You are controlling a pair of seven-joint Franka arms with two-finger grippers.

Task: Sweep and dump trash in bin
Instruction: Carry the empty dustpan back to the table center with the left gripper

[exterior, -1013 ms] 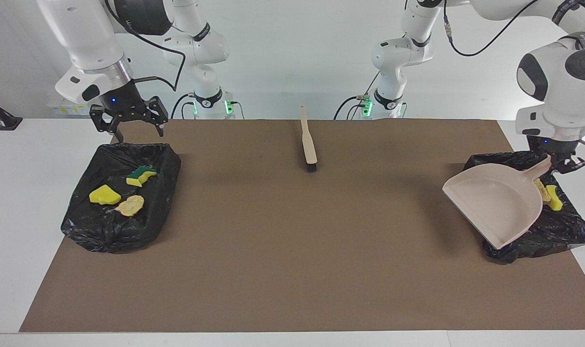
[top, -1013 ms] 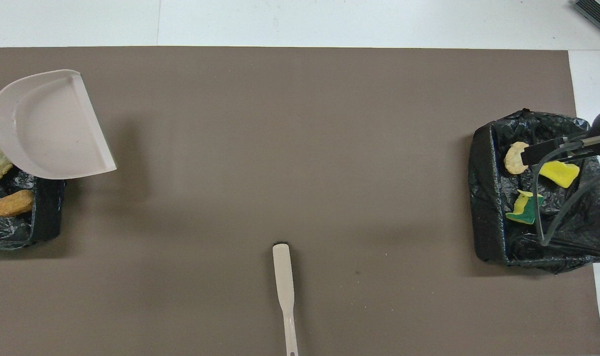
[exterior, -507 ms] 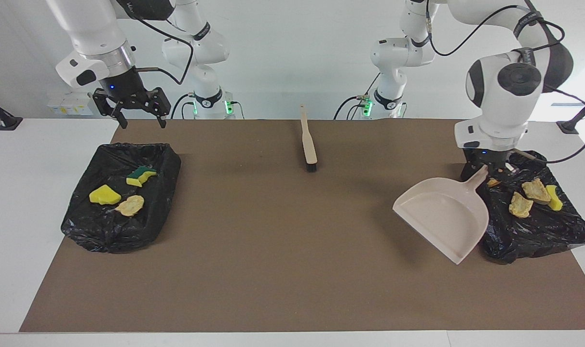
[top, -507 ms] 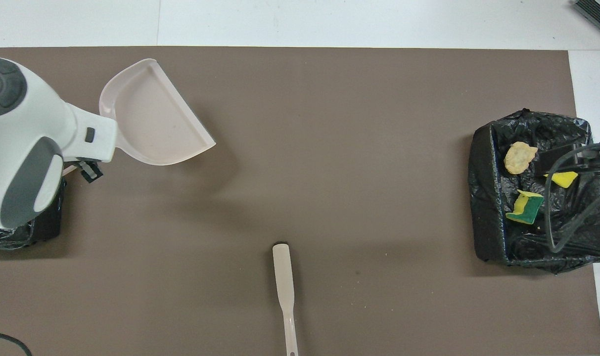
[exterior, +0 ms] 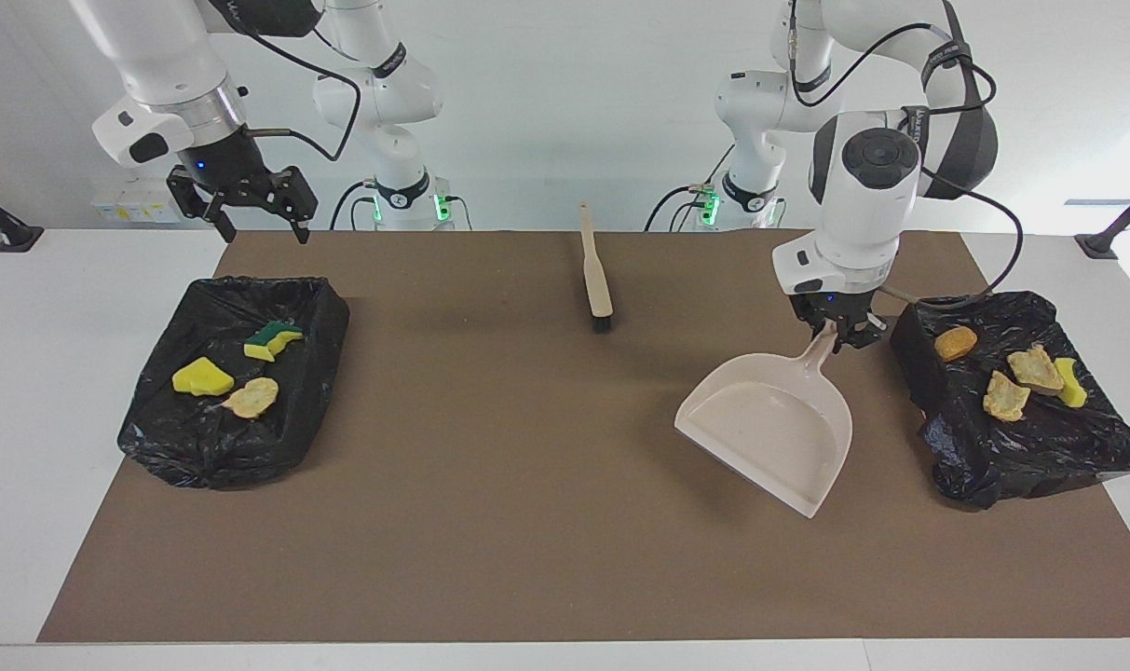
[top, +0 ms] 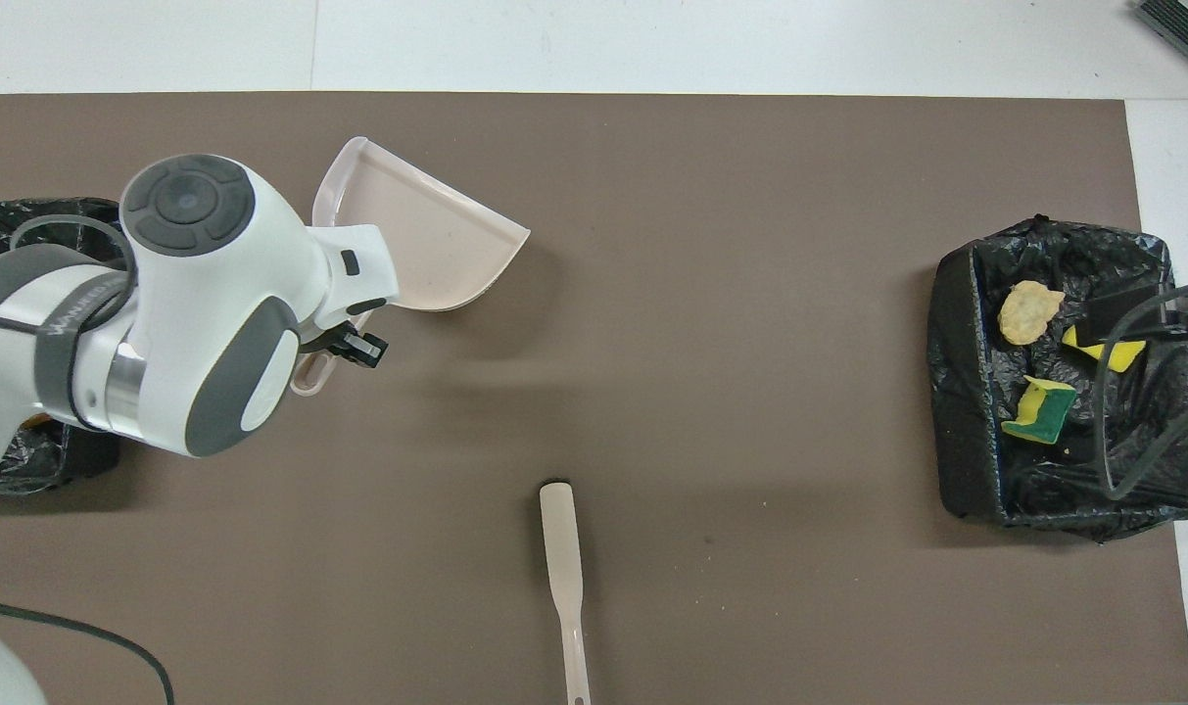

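Dumping looks done: trash (exterior: 1007,382) all in two bins (exterior: 1040,447), mat bare. L gripper (exterior: 839,337) clamped on dustpan (exterior: 769,424) handle, pan raised over mat; next, prob. setting it down flat. R gripper (exterior: 248,200) splayed, empty, waiting near other bin (exterior: 220,438). Facing view shows grip & pieces at L-arm end; overhead hides these under arm.

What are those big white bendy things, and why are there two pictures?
They are two robot arms. One picture looks at them from across the table; the other looks down from above. The left gripper holds a beige dustpan by its handle, lifted over the brown mat. The right gripper hangs open, holding nothing. A brush lies on the mat. At each end sits a black-bagged bin with trash inside: yellow sponge bits and tan lumps.
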